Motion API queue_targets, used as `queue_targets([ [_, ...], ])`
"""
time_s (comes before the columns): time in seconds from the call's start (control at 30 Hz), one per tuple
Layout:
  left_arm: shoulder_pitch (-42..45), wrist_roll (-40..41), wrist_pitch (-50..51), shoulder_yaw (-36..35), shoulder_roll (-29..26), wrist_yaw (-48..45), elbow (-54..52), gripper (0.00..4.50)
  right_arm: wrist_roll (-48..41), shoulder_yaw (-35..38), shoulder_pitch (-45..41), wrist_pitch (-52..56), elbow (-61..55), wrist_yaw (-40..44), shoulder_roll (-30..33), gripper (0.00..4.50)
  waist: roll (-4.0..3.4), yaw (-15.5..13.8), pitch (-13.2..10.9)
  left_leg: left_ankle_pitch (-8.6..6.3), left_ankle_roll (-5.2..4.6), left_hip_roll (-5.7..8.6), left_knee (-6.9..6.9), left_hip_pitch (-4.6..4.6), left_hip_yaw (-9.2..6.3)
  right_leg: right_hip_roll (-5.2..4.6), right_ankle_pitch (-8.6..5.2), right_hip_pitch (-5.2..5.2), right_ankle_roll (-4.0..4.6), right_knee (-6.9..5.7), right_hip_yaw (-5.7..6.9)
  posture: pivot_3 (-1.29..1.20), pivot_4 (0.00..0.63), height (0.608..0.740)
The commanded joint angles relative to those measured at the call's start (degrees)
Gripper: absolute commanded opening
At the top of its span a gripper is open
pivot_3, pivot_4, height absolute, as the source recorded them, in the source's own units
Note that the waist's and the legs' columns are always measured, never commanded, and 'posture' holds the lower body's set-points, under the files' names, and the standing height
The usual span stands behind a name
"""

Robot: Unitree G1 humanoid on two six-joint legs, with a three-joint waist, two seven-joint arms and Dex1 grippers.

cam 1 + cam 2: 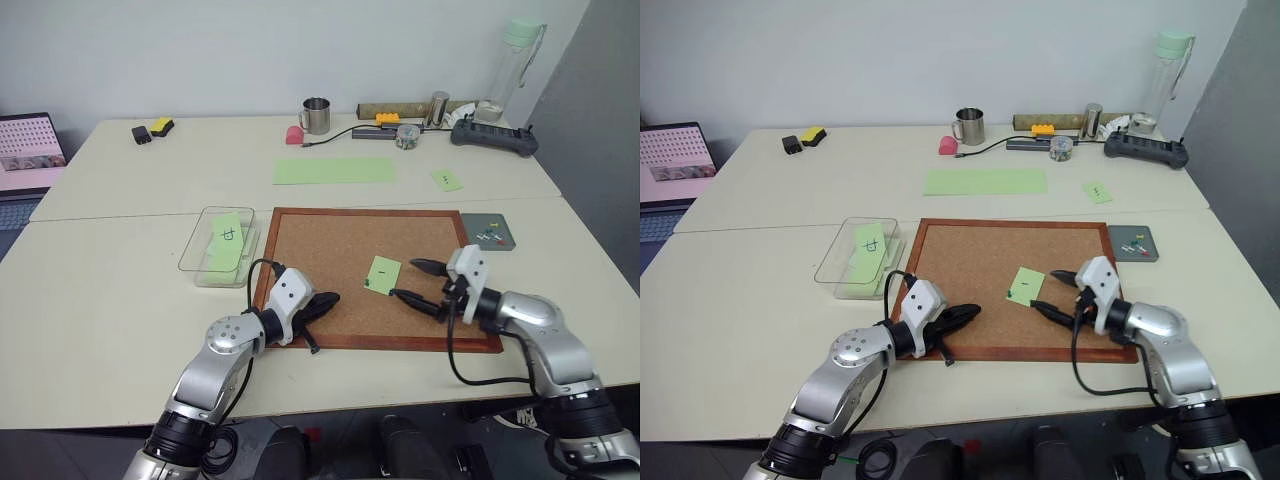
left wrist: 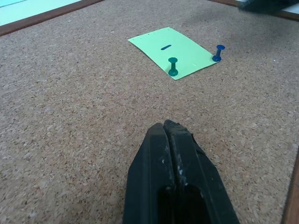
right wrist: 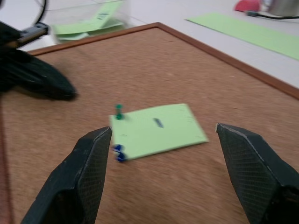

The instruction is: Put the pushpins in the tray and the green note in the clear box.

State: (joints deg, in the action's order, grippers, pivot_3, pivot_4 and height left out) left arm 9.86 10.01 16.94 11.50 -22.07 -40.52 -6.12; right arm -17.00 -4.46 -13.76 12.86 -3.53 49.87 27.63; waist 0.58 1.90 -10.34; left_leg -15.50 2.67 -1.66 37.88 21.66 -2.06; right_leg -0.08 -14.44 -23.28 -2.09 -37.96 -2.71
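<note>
The green note [image 1: 383, 273] lies on the cork board [image 1: 330, 240], right of its middle. A green pushpin [image 2: 173, 66] and a blue pushpin [image 2: 218, 52] stand at its near corners. My right gripper [image 1: 403, 279] is open just right of the note, level with it and pointing at it, with nothing between its fingers. My left gripper [image 1: 333, 298] is shut and empty over the board's near left part, its tip aimed toward the note. The dark grey tray [image 1: 500, 222] sits off the board's far right corner with small pins in it. The clear box [image 1: 195, 250] stands left of the board.
Inside the clear box lies a green note with a handwritten character [image 1: 227, 238]. Behind the board are a long pale green strip [image 1: 335, 170] and a small green note [image 1: 447, 179]. A mug [image 1: 316, 115], power strip [image 1: 493, 135] and bottle [image 1: 515, 60] line the back edge. A laptop [image 1: 25, 150] sits far left.
</note>
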Motion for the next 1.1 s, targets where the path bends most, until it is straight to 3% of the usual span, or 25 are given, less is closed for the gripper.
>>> queue_targets([
  [0.03,-1.0,-0.9,1.2,0.9,-0.5,-0.2,2.2,0.00,1.3,-2.3,0.1,-1.5,-2.2,-0.6,-1.4,3.73,0.00,0.0,0.0,0.00,0.00,0.00,0.00,0.00,0.00,0.00,0.00,0.00,0.00,0.00,0.00,0.00,0.150,0.740],
  [0.23,-1.7,-1.1,1.6,1.0,-0.9,-0.2,1.1,0.00,5.3,-4.8,0.0,-3.6,1.2,-2.5,-2.4,3.73,0.00,0.0,0.0,0.00,0.00,0.00,-0.01,0.01,-0.01,0.00,-0.01,0.00,0.01,0.03,0.02,0.00,0.150,0.740],
  [0.87,-2.6,-0.7,3.2,0.9,-1.5,0.2,-0.9,0.00,4.7,-3.2,-0.5,-3.1,2.8,-4.1,-3.2,0.04,0.03,0.1,0.0,-0.01,0.00,-0.01,-0.05,0.01,-0.01,0.00,-0.04,-0.02,0.04,0.04,0.01,0.00,0.150,0.740],
  [1.1,-2.6,-0.8,3.6,1.0,-1.4,0.2,-1.3,0.00,2.9,-2.6,-0.6,-3.1,0.1,-4.0,-3.5,0.04,0.04,0.1,0.0,-0.01,0.00,-0.01,-0.05,0.01,0.00,0.00,-0.04,-0.02,0.04,0.04,0.01,0.00,0.150,0.740],
])
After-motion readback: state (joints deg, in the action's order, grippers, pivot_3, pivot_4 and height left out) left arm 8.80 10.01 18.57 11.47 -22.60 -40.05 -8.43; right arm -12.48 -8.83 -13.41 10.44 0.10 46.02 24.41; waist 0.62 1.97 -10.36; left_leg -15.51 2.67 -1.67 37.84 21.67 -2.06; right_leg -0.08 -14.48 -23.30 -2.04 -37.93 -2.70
